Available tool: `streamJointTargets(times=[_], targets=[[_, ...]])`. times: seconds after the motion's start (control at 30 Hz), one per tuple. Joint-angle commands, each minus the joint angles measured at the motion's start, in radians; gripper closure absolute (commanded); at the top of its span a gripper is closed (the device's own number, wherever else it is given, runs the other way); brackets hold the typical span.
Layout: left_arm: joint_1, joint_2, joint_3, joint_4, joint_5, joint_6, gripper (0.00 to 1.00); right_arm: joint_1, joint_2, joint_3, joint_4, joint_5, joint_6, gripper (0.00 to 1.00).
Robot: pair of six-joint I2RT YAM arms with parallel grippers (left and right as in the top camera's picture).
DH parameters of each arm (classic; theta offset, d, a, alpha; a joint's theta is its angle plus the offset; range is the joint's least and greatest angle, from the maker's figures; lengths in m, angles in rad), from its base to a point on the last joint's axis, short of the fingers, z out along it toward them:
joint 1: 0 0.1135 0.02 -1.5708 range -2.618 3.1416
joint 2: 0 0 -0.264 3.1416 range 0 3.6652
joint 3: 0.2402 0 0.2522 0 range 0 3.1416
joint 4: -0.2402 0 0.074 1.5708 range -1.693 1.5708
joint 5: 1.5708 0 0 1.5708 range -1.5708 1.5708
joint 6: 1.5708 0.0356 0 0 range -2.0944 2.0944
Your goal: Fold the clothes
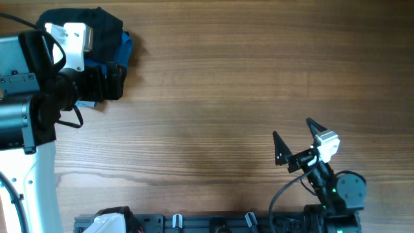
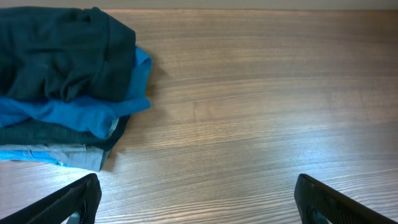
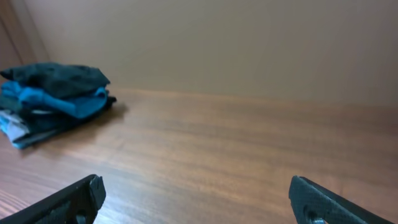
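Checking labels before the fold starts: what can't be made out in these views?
- Overhead: the left arm covers much of the clothes pile.
- Left wrist: the pile is cut off by the left edge; the black shirt is bunched, so its collar and any markings are hidden.
- Left wrist: lower garments show edges only, under the blue one.
- Right wrist: pile far off, too small for detail.

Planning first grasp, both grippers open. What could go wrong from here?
1. Black shirt lies bunched on the blue garment; a deep pinch by the left gripper may drag both.
2. Right gripper is far off; a one-armed pull might topple the stack.
3. No collar or sleeve shows; the grasp may catch a random fold.
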Motion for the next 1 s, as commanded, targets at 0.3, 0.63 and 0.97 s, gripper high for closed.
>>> streamJointTargets(times=[0.3,0.63,0.97], targets=[[-0.003,-0.005,-0.005,0.003,-0.003,-0.010,0.00,0.052,-0.016,-0.114,0.188,0.054,0.006,0.00],[-0.003,-0.005,-0.005,0.003,-0.003,-0.010,0.00,0.052,-0.011,-0.114,0.188,0.054,0.006,0.00],[-0.005,-0.005,-0.005,0.002,-0.003,-0.010,0.00,0.052,-0.010,-0.114,0.188,0.054,0.006,0.00]])
